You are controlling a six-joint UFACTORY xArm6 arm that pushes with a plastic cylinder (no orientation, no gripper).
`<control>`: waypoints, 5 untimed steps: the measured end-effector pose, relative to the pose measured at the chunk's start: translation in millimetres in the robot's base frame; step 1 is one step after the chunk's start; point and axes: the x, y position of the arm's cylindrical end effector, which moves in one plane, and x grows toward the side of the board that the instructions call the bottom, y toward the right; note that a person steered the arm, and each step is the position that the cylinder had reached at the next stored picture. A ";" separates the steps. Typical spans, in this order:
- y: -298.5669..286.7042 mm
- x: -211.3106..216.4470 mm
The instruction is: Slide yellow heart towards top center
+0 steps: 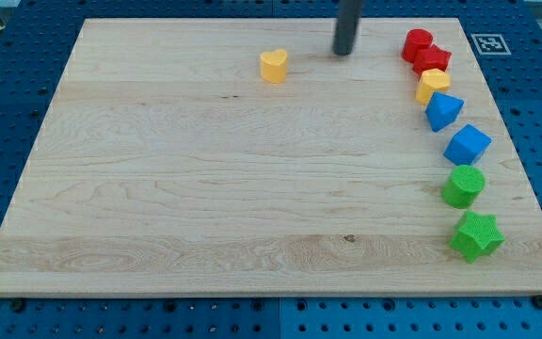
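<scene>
The pale wooden surface (205,188) lies on a blue perforated base (7,311). The small yellow heart-shaped block (273,66) sits near the surface's top edge, roughly at 12 o'clock from the board's middle and a shade toward the view's left. My tip (343,53), the lower end of the straight dark rod, stands at about 3 o'clock from the yellow heart, near it but clearly apart, with bare wood between them. This tool has nothing to open or close; it is a plain rod and touches no block.

Only a narrow strip of wood separates the heart from the top edge, while wide bare wood spreads at its 6, 7 and 9 o'clock.

The other blocks curve down the right edge, each close to its neighbour: a red rounded block (417,43) uppermost, a red star-like block (432,60), a yellow block (432,85) of unclear shape, a blue triangular block (443,111), a blue cube-like block (467,144), a green cylinder block (463,185) and a green star block (476,235) lowest. A black-and-white square marker (487,43) lies off the surface's top right corner.
</scene>
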 end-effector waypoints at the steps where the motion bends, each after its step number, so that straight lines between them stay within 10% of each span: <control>1: -82.8 0.0; 5: -113.9 44.6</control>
